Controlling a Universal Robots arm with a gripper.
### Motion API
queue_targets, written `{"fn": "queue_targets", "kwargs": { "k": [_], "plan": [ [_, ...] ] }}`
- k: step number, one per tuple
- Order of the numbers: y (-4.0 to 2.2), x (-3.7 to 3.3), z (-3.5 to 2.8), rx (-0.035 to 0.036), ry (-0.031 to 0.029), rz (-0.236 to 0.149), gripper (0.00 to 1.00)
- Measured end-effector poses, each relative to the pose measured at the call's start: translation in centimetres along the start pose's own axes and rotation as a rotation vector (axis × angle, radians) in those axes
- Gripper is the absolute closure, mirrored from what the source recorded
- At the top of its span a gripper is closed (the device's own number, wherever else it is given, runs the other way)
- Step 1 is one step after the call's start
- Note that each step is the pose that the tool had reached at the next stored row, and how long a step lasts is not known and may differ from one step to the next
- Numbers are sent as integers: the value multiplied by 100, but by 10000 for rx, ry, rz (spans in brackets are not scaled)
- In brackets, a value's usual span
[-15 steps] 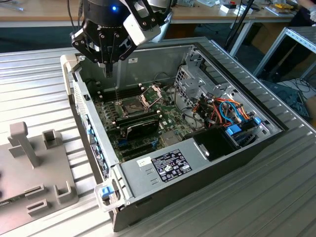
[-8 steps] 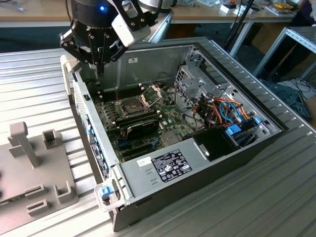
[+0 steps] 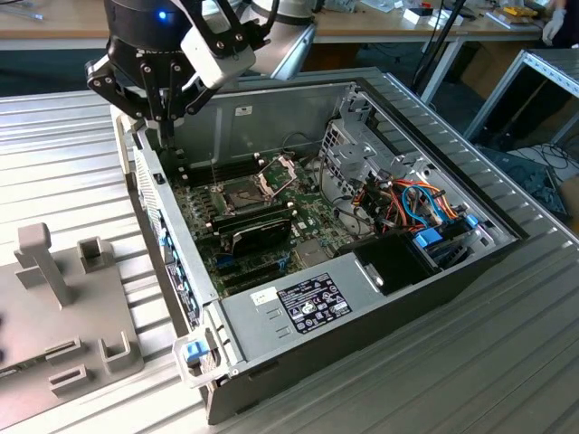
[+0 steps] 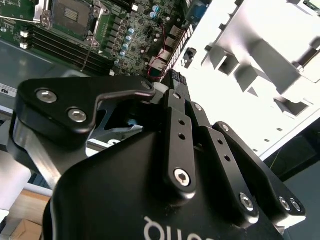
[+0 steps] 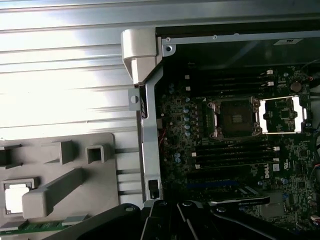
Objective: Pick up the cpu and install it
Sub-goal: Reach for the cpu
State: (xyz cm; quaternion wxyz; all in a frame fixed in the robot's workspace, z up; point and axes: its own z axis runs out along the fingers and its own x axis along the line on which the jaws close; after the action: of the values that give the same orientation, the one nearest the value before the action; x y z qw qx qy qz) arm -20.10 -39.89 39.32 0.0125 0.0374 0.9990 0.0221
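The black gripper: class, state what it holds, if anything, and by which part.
Nothing is seen in the black gripper. The small silvery square cpu lies in a pocket of the grey plastic holder, apart from the gripper.

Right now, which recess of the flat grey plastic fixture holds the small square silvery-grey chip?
The shallow square-framed recess beside the long raised grey bar holds the silvery-grey square cpu; the grey fixture's smaller hollow pockets hold no chip.
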Motion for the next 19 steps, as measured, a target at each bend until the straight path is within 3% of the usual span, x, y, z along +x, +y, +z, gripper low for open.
{"fn": "queue_targets", "kwargs": {
  "k": [19],
  "plan": [
    [-7,99,-3,0,1,0,89]
  ]
}}
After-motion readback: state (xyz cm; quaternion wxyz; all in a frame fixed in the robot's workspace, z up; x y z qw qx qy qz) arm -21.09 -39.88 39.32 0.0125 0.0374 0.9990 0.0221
